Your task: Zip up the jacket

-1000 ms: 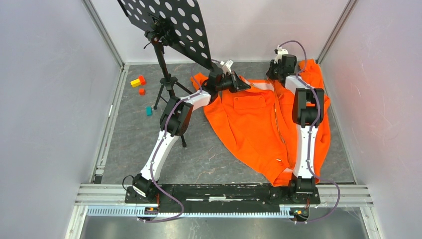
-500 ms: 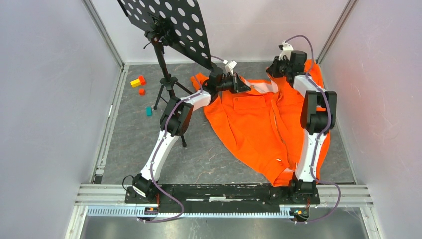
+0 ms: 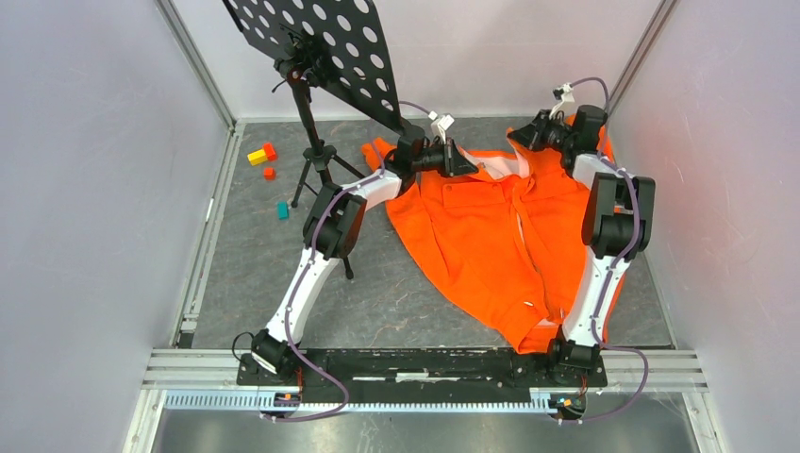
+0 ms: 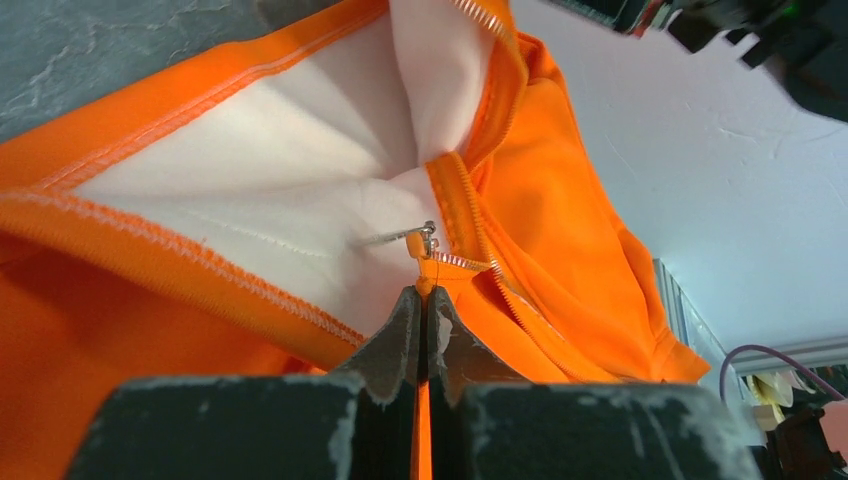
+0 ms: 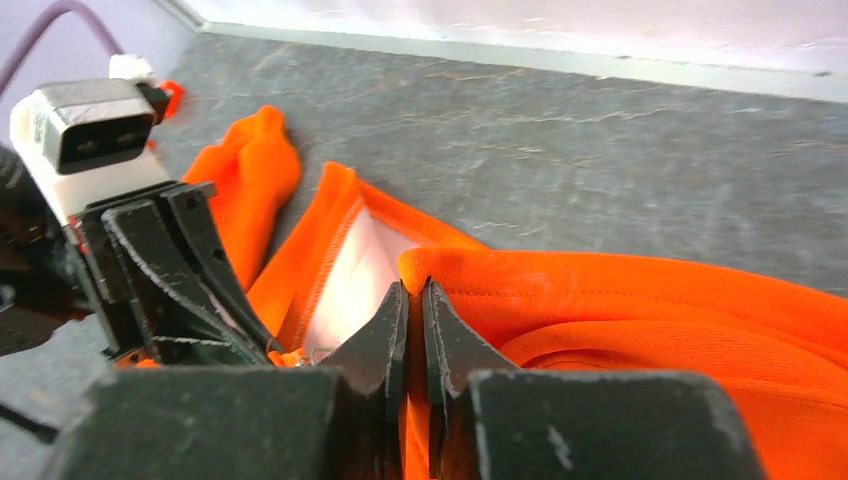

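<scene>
Orange jacket (image 3: pixel 481 236) edges pinched: L tool (image 4: pixel 425 300), R tool (image 5: pixel 415 297).

I get bright, even overhead light, soft shadows only. Pink tint on right wall (image 3: pixel 726 189). Left wrist view: fingers (image 4: pixel 395 340) soft-focus, jacket (image 4: pixel 250 200) lining near blown-out white.

No writing, label, brand, number or sign is legible in any view, neither on the jacket (image 3: pixel 481 236) nor on the perforated stand (image 3: pixel 325 57).
</scene>
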Controlling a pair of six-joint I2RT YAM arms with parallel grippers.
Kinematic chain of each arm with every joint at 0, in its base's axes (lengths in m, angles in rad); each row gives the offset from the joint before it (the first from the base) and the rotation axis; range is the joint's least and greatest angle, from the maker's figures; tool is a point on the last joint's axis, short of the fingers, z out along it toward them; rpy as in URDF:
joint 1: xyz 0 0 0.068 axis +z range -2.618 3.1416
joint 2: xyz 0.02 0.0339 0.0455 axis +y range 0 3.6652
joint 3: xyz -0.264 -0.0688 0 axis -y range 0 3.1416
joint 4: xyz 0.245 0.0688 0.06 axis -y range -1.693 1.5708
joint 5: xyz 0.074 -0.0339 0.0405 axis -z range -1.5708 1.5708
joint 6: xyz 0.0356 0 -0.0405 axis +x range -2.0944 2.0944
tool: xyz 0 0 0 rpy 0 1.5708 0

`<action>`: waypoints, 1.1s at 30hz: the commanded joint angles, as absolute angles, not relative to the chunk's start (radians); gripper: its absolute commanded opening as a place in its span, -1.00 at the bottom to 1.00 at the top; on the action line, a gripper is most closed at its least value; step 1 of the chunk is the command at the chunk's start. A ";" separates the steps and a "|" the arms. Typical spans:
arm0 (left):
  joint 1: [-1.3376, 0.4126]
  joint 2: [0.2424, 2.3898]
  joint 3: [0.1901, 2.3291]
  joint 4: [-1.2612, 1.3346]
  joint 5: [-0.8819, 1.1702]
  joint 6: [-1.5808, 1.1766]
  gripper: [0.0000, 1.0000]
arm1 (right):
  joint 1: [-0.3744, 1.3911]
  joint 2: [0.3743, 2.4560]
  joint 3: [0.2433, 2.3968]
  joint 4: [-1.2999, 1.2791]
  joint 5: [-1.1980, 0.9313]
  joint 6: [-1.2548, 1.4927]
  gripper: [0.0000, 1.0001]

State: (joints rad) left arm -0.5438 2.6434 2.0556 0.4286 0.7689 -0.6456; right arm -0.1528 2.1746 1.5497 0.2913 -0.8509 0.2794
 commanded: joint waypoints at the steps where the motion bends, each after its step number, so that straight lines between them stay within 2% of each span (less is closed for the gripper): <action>1: -0.557 2.553 2.058 0.504 0.840 -0.619 -0.95 | -0.144 2.183 1.483 0.538 -1.025 0.462 -0.82; 4: -0.557 2.556 2.056 0.545 0.873 -0.637 -0.95 | -0.144 2.161 1.389 0.672 -1.080 0.535 -1.00; 7: -0.557 2.564 2.054 0.585 0.905 -0.650 -0.95 | -0.144 2.140 1.305 0.798 -1.129 0.617 -1.00; 11: -0.559 2.571 2.025 0.707 0.966 -0.656 -0.95 | -0.145 2.143 1.223 1.111 -1.227 0.856 -1.00; 15: -0.558 2.578 2.025 0.736 1.011 -0.614 -0.95 | -0.148 2.228 1.248 1.794 -1.298 1.380 -1.00; 17: -0.558 2.575 2.022 0.736 1.019 -0.584 -0.95 | -0.147 2.303 1.355 1.955 -1.336 1.611 -1.00; 23: -0.557 2.568 2.003 0.779 0.988 -0.552 -0.95 | -0.152 2.302 1.337 1.939 -1.326 1.568 -1.00; 25: -0.557 2.551 2.000 0.714 0.930 -0.512 -0.95 | -0.155 2.236 1.267 1.753 -1.276 1.368 -1.00; 26: -0.557 2.540 1.990 0.683 0.902 -0.487 -0.95 | -0.158 2.184 1.221 1.539 -1.228 1.173 -1.00; 28: -0.557 2.517 1.962 0.661 0.831 -0.468 -0.95 | -0.152 2.042 1.243 0.554 -1.037 0.402 -1.00; 29: -0.557 2.509 1.951 0.651 0.805 -0.466 -0.95 | -0.136 1.999 1.295 0.299 -0.922 0.169 -1.00; 30: -0.557 2.506 1.947 0.654 0.798 -0.471 -0.95 | -0.139 1.990 1.293 0.304 -0.941 0.149 -1.00; 31: -0.557 2.511 1.949 0.674 0.818 -0.487 -0.95 | -0.165 1.988 1.238 0.480 -0.999 0.328 -1.00; 32: -0.557 2.522 1.958 0.710 0.846 -0.513 -0.95 | -0.188 1.994 1.155 0.780 -1.039 0.508 -1.00; 33: -0.557 2.532 1.965 0.742 0.877 -0.535 -0.95 | -0.201 2.006 1.119 0.936 -1.071 0.626 -1.00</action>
State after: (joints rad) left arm -0.5522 2.5965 1.9511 0.6601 0.8639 -0.5396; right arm -0.1596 2.0701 1.2209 0.7750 -1.0702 0.6781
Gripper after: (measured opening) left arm 0.044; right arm 0.020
